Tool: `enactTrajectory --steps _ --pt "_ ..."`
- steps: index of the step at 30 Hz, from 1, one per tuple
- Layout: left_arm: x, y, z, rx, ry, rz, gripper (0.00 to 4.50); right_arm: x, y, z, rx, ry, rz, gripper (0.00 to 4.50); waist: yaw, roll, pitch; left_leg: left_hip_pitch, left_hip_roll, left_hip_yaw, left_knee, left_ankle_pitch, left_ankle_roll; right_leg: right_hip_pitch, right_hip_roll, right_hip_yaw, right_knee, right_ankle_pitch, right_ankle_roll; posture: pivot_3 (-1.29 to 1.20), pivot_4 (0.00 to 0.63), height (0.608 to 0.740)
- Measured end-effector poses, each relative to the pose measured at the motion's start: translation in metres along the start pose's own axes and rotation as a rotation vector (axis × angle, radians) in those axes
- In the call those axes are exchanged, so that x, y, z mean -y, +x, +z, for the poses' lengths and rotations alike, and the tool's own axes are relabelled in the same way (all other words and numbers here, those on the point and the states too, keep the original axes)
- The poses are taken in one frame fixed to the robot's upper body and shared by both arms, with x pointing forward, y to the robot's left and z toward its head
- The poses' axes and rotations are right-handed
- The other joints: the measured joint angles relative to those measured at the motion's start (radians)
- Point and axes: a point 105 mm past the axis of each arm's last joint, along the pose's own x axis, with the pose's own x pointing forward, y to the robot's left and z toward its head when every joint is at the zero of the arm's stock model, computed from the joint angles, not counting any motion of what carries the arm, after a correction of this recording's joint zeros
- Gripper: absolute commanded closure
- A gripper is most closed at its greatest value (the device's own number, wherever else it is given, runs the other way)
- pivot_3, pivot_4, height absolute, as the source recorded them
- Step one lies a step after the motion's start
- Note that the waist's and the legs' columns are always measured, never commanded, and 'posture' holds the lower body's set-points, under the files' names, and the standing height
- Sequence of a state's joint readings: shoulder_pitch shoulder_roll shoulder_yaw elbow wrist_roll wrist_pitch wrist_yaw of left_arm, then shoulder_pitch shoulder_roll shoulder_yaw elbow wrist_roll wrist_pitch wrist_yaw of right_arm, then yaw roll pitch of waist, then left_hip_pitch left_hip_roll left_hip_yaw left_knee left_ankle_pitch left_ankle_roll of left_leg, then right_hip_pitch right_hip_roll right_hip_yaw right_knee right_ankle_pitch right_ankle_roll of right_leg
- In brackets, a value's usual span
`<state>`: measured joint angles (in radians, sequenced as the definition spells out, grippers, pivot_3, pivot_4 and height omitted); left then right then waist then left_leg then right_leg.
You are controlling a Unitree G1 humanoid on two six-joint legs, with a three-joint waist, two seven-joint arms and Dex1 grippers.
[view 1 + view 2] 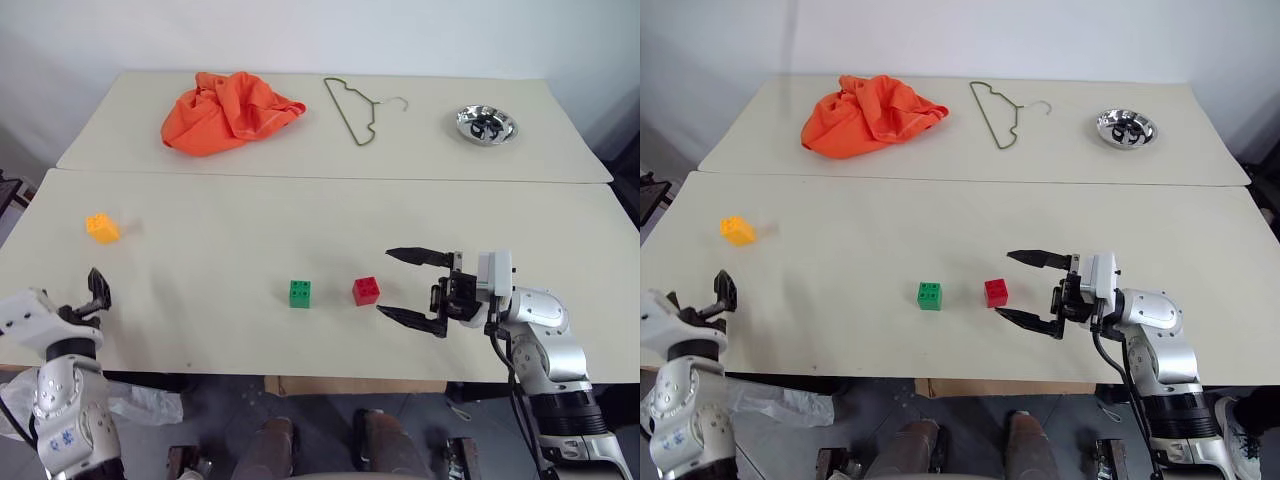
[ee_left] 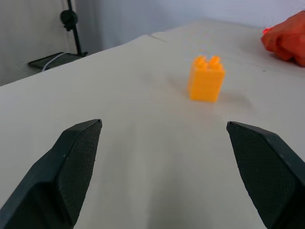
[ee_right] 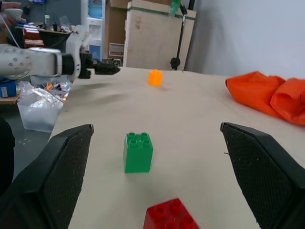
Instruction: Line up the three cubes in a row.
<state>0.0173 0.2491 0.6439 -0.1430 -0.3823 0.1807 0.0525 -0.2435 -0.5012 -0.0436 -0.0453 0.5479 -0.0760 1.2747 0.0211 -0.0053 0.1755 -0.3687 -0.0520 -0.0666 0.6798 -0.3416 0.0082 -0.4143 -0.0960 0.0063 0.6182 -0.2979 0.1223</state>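
Two pale benches (image 1: 200,215) stand edge to edge, one near and one far; on the far one lie a crumpled orange cloth (image 1: 228,111) at the left, a wire coat hanger (image 1: 355,110) in the middle and a small shiny metal bowl (image 1: 486,125) at the right; the right gripper (image 1: 412,286) hovers over the near bench's right part, pointing left, its two black fingers spread wide with nothing between them, just right of the red cube (image 1: 366,290); the left gripper (image 1: 97,291) sits at the near left edge, its fingers likewise wide apart and empty, aimed toward the yellow-orange cube (image 1: 102,227), which stands alone at the far left of the near bench, well apart from the others; the green cube (image 1: 300,293) stands near the middle front, just left of the red one, with a small gap between them.
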Motion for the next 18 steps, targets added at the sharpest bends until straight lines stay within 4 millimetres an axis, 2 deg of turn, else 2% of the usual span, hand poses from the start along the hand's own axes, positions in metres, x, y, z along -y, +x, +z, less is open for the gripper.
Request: enactTrajectory --steps 1,3,6,8,13,18 --pt "0.002 0.003 0.004 0.006 0.004 -0.008 0.04 0.0 0.001 0.001 0.001 -0.004 0.0 0.0 -0.004 0.0 0.0 0.001 0.0 0.0 0.0 0.0 0.0 0.0 0.0 0.0 0.0 0.0 0.0 0.0 0.15 0.74" --pt "0.006 0.037 0.001 -0.071 0.014 -0.072 0.04 -0.001 0.001 0.0 -0.009 -0.004 -0.011 0.0 0.003 -0.002 0.001 -0.001 0.001 -0.003 0.0 0.002 -0.004 -0.001 0.002 -0.003 0.001 -0.001 -0.001 0.0 0.15 0.74" --pt "0.008 0.065 0.016 -0.071 0.041 -0.125 0.04 -0.001 0.003 0.001 -0.011 -0.014 -0.011 0.0 0.002 -0.002 0.0 0.0 -0.001 -0.003 -0.001 0.002 -0.004 -0.001 0.001 -0.003 0.003 -0.001 -0.001 0.0 0.15 0.74" --pt "0.014 0.077 0.016 -0.086 0.073 -0.168 0.04 -0.001 0.003 0.001 -0.013 -0.016 -0.015 0.0 0.001 -0.002 0.0 0.0 -0.002 -0.003 -0.001 0.002 -0.003 -0.001 0.0 -0.004 0.003 -0.001 -0.001 0.0 0.15 0.74" --pt "0.031 0.102 -0.003 -0.154 0.076 -0.212 0.04 -0.001 0.01 0.001 -0.006 -0.024 -0.004 0.0 0.0 -0.002 0.0 -0.001 -0.002 -0.003 -0.001 0.002 -0.003 -0.002 0.0 -0.01 0.005 0.0 -0.001 0.0 0.15 0.74" --pt "0.044 0.114 0.0 -0.144 0.131 -0.244 0.04 -0.001 0.012 0.001 -0.007 -0.024 -0.012 0.0 -0.004 -0.002 0.0 -0.002 -0.002 -0.003 -0.001 0.002 -0.003 -0.002 -0.001 -0.011 0.005 0.0 -0.001 0.0 0.15 0.74"
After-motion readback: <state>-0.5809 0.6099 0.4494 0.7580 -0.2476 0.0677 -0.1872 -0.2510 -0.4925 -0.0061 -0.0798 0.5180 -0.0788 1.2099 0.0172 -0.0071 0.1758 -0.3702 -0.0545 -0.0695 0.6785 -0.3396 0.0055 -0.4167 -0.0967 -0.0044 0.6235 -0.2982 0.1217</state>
